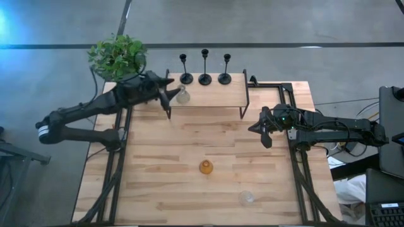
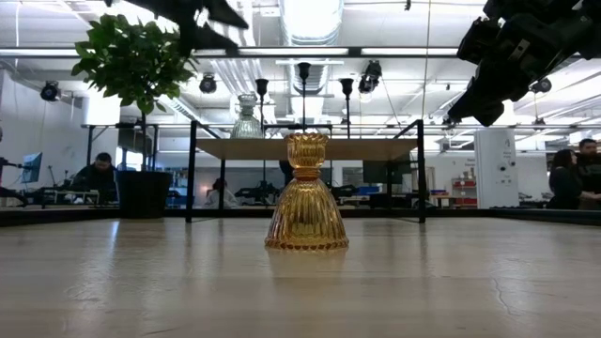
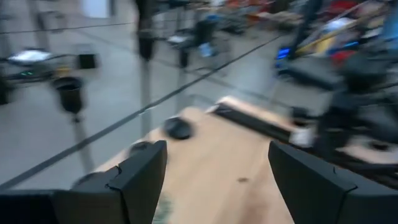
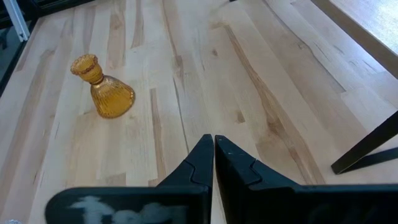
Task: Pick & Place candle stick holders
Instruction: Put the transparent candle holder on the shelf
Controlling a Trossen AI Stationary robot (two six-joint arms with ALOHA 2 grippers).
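A pale butcher-block table (image 1: 208, 139) is seen from above. Nearest, a clear glass vase (image 1: 246, 197) stands, then an amber one (image 1: 206, 167). The right gripper (image 1: 261, 131) is held pressed shut at mid-table. On the raised shelf (image 1: 208, 94), the left gripper (image 1: 168, 96) is spread wide beside a greenish vase (image 1: 183, 96). Three candle stick holders (image 1: 204, 68) are lined along its far edge

Your table (image 1: 189, 164) is pale butcher-block wood on a black frame, standing on a grey concrete floor (image 1: 284, 22) crossed by a dark line. Beyond it you look into an open workspace: ceiling strip lights (image 2: 310, 19), desks with monitors (image 2: 33, 167), people seated (image 2: 94, 176).
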